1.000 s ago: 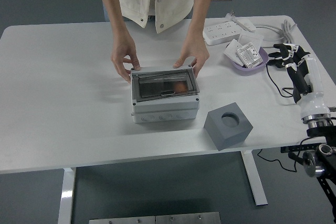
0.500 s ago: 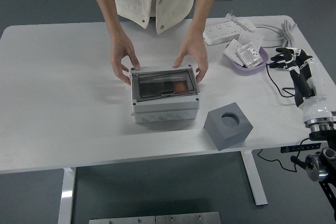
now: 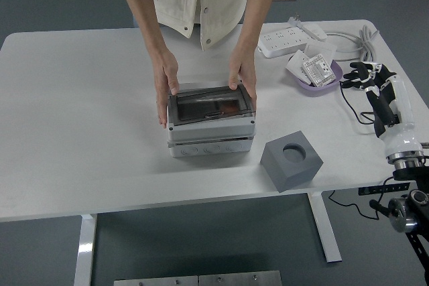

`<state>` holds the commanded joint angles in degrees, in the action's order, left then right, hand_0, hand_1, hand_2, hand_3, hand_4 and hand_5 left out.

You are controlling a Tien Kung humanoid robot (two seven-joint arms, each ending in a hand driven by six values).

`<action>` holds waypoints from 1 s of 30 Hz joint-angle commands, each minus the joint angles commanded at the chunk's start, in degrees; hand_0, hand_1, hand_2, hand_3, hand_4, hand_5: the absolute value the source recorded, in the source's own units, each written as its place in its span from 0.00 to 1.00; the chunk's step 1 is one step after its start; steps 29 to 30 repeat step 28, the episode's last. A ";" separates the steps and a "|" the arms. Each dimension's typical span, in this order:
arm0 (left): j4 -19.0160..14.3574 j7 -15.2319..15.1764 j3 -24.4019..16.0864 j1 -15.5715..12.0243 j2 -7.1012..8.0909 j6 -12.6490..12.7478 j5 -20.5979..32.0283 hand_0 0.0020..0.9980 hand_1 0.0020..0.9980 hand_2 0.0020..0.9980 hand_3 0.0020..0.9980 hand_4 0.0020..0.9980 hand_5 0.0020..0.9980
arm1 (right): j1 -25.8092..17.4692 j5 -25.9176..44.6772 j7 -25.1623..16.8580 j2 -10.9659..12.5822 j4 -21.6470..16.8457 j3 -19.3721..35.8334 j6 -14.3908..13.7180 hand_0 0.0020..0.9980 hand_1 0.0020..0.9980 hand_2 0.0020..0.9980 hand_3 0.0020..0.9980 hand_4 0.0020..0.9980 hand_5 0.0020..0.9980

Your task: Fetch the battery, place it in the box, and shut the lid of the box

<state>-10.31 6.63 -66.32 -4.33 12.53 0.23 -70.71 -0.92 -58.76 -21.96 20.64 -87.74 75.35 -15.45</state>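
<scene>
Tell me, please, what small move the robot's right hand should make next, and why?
Probably none: hold the right hand beside the purple bowl. A person's hands grip both sides of the box, whose lid looks closed, so reaching in risks contact.

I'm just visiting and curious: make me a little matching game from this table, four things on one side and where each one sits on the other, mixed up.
Things:
1. grey box with clear lid
2. grey cube with round hole
3. white power strip
4. purple bowl

Places:
A. far right part of the table, behind the bowl
B. held at both sides by the person's hands
C. near the table's front edge, right of the box
D. just left of the robot's right hand

Pairs: 1-B, 2-C, 3-A, 4-D
</scene>
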 joint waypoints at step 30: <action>0.00 -0.26 0.09 0.19 -0.01 0.12 0.00 0.61 0.76 0.60 0.48 0.06 0.00 | -0.09 -0.45 0.33 -0.20 0.60 0.91 0.06 0.55 0.44 0.50 0.57 0.82 0.63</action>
